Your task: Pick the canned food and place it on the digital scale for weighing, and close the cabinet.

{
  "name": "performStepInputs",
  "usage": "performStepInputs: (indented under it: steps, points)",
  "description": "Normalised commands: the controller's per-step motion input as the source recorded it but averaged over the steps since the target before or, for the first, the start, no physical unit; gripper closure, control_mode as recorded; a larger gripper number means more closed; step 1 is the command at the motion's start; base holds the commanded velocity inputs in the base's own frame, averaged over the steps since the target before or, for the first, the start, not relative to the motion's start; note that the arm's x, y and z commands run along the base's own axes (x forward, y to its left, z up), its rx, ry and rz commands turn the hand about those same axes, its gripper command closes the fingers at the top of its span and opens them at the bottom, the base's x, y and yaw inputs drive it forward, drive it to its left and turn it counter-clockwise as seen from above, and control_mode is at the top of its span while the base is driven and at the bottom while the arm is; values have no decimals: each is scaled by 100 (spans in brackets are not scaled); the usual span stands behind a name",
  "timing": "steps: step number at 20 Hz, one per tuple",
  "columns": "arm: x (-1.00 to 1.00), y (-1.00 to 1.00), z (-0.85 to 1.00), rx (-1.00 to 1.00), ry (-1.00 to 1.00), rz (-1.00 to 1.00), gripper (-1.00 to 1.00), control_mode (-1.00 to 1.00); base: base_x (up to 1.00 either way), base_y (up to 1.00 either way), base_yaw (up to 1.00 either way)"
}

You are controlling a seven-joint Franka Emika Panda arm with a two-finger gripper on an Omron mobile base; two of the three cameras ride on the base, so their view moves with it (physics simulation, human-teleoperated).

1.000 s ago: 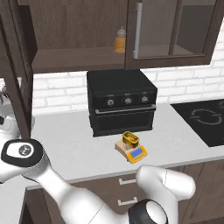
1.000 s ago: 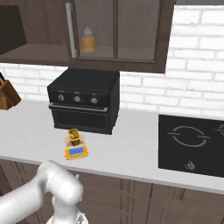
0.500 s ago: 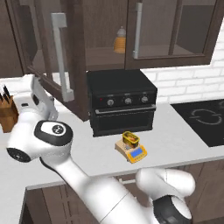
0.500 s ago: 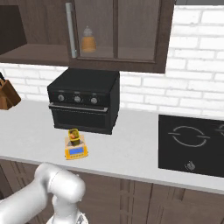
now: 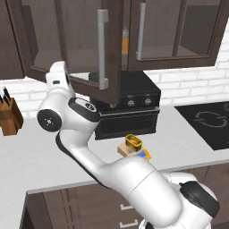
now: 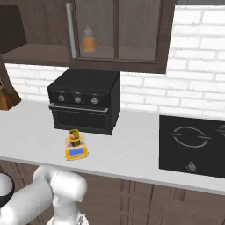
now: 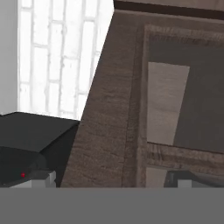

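Yellow canned food (image 5: pixel 133 142) sits on the digital scale (image 5: pixel 134 153), well below my jaws, so placing is done. Jaws stand fully open, empty, facing the cabinet (image 7: pixel 114 109) door, not yet shut.

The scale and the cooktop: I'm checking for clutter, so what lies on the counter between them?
Nothing: in the right base view, the counter is bare between the scale, which carries the can, and the cooktop.
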Motion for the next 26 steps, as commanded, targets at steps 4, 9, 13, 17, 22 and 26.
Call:
performStepInputs:
  steps: [4,9,13,17,22,26]
  points:
    - [72,-100,4,12,-2,0,-100,-100,0,0,0]
    - [93,-100,2,20,-2,0,-100,-100,0,0,0]
    - [85,-100,28,25,16,1,-100,-100,0,0,0]
    - [82,-95,32,24,34,4,-100,-100,0,0,0]
    - [100,-85,-2,15,15,3,-100,-100,0,0,0]
    - [100,-77,-34,9,0,8,-100,-100,0,0,0]
